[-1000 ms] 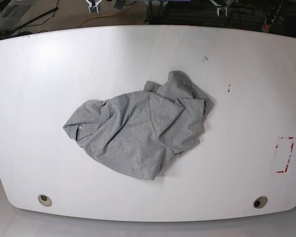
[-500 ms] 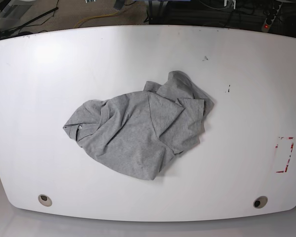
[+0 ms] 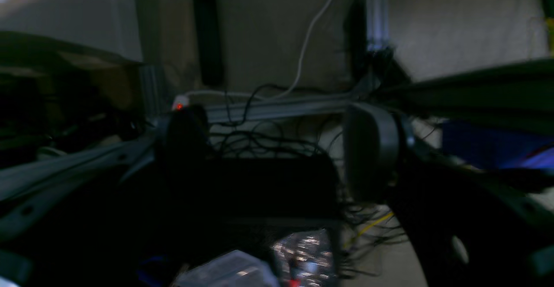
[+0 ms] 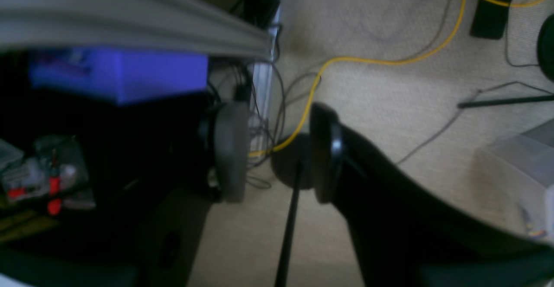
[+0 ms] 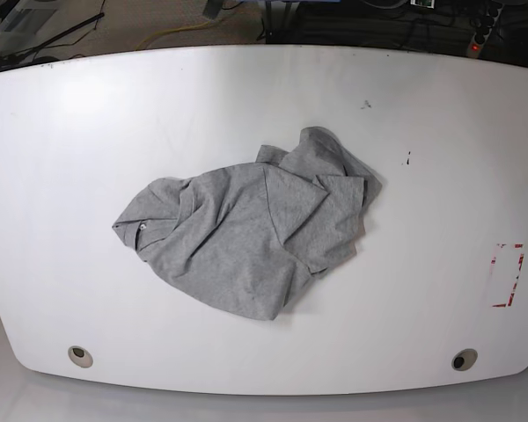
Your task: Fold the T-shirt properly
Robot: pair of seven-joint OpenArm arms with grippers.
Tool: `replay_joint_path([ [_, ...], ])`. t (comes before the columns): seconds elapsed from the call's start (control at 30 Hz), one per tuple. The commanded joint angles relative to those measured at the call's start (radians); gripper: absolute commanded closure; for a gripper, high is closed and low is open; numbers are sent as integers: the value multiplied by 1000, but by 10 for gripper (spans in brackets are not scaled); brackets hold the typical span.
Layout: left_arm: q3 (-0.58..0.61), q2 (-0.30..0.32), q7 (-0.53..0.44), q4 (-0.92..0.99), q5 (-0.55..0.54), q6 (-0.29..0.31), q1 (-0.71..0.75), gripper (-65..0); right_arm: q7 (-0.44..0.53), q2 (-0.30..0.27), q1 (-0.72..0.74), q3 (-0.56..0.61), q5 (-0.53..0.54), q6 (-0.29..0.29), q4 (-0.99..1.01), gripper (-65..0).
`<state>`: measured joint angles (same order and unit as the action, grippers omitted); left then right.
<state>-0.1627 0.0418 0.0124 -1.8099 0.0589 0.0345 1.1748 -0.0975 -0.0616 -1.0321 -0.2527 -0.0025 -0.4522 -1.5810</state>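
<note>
The T-shirt (image 5: 251, 229) lies crumpled in a heap in the middle of the white table (image 5: 88, 132), light grey and wrinkled, with no lettering showing. No gripper touches it, and both are off the table behind its far edge. In the left wrist view my left gripper (image 3: 277, 148) is open and empty, facing dark cables and frame rails. In the right wrist view my right gripper (image 4: 279, 153) is open and empty over the carpet floor, with a yellow cable (image 4: 389, 61) behind it. The T-shirt shows in neither wrist view.
The table has a round hole at the front left (image 5: 80, 356) and another at the front right (image 5: 464, 360). A red-marked rectangle (image 5: 509, 275) sits near the right edge. Small dark specks (image 5: 408, 158) lie right of the T-shirt. Cables and frame parts lie behind the far edge.
One of the two gripper tips that showed at the top edge of the base view has drawn back out of it. The T-shirt has not moved.
</note>
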Motion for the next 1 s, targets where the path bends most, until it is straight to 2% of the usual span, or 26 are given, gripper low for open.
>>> replay_joint_path([
  [0.0, -7, 10, -10, -97, -84, -3, 67, -446, -17, -11, -55, -7, 55, -18, -114, -224],
  [0.17, -27, 11, -10, -189, -169, -5, 130, -446, -46, -51, -158, -12, 151, -17, -295, -224],
  [0.37, -59, 3, -12, -201, -184, -5, 134, -446, -46, -53, -218, -60, 212, -17, -437, -224],
  [0.6, -65, 8, -12, -199, -184, -5, 64, -446, -46, -94, -129, -107, 289, -18, -437, -224],
  [0.97, -56, 10, -7, -198, -176, -5, -86, -453, -51, -91, 39, -99, 319, -18, -436, -230],
])
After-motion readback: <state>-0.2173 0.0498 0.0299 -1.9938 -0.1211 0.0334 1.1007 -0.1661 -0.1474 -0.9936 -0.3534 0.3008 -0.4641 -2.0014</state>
